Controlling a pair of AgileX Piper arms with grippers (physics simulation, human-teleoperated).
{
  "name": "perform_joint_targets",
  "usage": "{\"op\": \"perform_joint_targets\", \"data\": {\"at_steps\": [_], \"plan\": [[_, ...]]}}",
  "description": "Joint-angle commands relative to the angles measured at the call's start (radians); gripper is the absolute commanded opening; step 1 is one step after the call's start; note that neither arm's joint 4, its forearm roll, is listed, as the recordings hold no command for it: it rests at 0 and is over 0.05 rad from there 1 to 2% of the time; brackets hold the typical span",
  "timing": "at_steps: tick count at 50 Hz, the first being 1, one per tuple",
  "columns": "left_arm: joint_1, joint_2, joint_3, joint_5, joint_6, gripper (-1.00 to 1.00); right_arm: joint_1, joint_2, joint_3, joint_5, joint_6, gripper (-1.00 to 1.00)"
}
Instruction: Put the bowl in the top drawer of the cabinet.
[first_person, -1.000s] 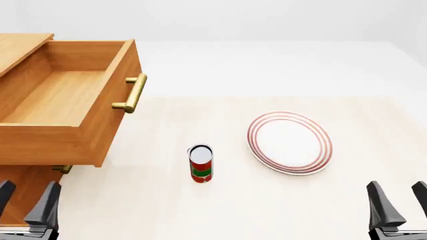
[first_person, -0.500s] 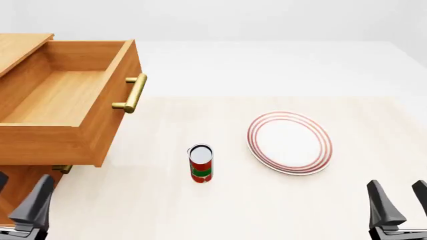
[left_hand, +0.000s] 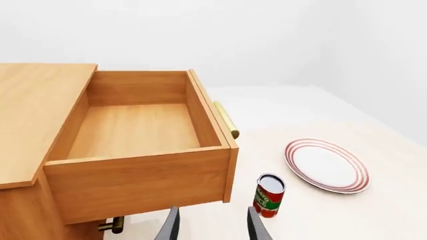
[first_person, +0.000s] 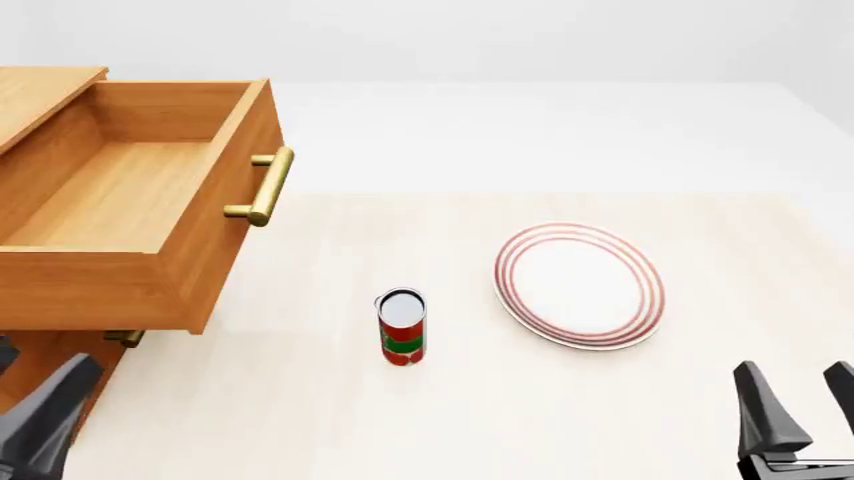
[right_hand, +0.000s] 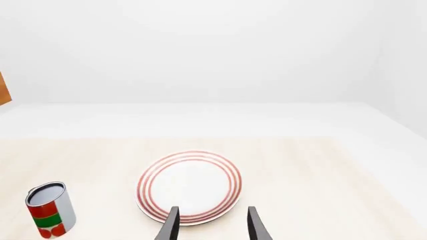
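Both grippers empty w/ fingers apart; top drawer pulled out; bowl not seen in any view.

Left gripper (left_hand: 210, 225) sits low at approx 7 o'clock in the front view, fingers spread w/ a clear gap, nothing between them, touching nothing; through the left wrist view it looks over the top drawer (first_person: 147, 215), which stands pulled well out of the cabinet (left_hand: 37, 105), interior bare wood, brass handle (first_person: 264, 186) on its front. Right gripper (right_hand: 210, 222) low at approx 5 o'clock, fingers likewise parted, holding nothing, just short of the plate (first_person: 579, 285) w/ red rings, not touching it. Can (first_person: 400, 326) stands upright near table centre, btwn drawer and plate, apart from both. Lower drawer handle (left_hand: 112, 225) peeks out under the top drawer.
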Motion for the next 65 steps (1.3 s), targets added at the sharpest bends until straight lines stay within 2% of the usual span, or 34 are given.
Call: {"op": "perform_joint_targets", "data": {"at_steps": [1, 10, 31, 32, 53, 65], "plan": [[-0.102, 0.09, -0.07, 0.078, -0.07, 1.0, 0.0, -0.003, 0.0, 0.003, 0.0, 1.0], [-0.172, 0.15, -0.118, 0.102, -0.088, 1.0, 0.0, -0.005, 0.001, 0.004, 0.0, 1.0], [-0.305, 0.234, -0.144, 0.078, -0.124, 1.0, 0.0, -0.004, -0.001, 0.004, 0.0, 1.0], [-0.32, 0.248, -0.14, 0.07, -0.157, 1.0, 0.0, -0.004, -0.001, 0.005, 0.0, 1.0], [-0.445, 0.398, -0.147, -0.044, -0.145, 1.0, 0.0, 0.0, -0.009, 0.009, 0.0, 1.0], [-0.511, 0.513, -0.129, -0.142, -0.177, 1.0, 0.0, 0.0, -0.009, 0.01, 0.0, 1.0]]}}
